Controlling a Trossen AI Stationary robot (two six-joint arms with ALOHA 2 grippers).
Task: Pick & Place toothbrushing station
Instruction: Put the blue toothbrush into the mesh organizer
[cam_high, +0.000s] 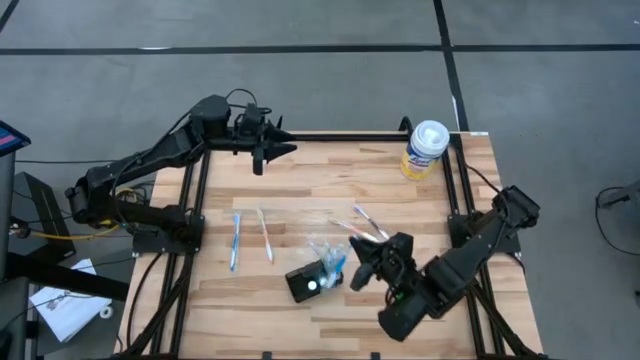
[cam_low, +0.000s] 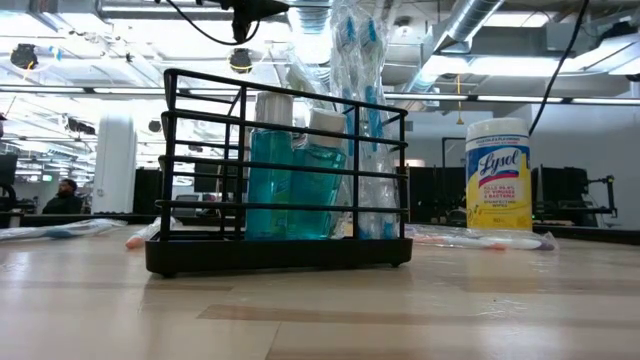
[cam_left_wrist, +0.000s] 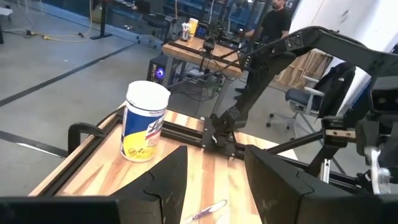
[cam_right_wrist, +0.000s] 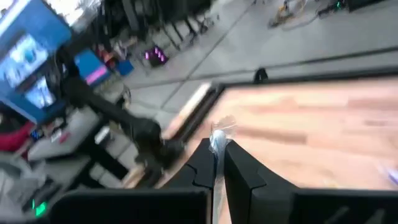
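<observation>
The toothbrushing station (cam_high: 306, 284) is a small black holder standing by its base on the table's near middle. In the low view it is a wire rack (cam_low: 280, 255) with blue bottles and wrapped toothbrushes upright in it. My right gripper (cam_high: 354, 270) hovers just right of it, shut on a thin pale thing (cam_right_wrist: 217, 138), by its look a wrapped toothbrush. My left gripper (cam_high: 290, 150) waits open at the far edge, above the table; its fingers (cam_left_wrist: 163, 180) have nothing between them. My right gripper pinches a thin pale thing between its two shut fingers; a short clear-wrapped end (cam_right_wrist: 217, 135) sticks out past the fingertips. The thing seems to run along the fingers. The picture is blurred, and in the high view the gripper hides the rest of it.
A white-and-yellow wipes canister (cam_high: 425, 150) stands at the far right corner. Two toothbrushes (cam_high: 236, 240) (cam_high: 266, 236) lie left of the middle, and others (cam_high: 362, 222) lie right of the middle. A black frame (cam_high: 196, 200) borders the table.
</observation>
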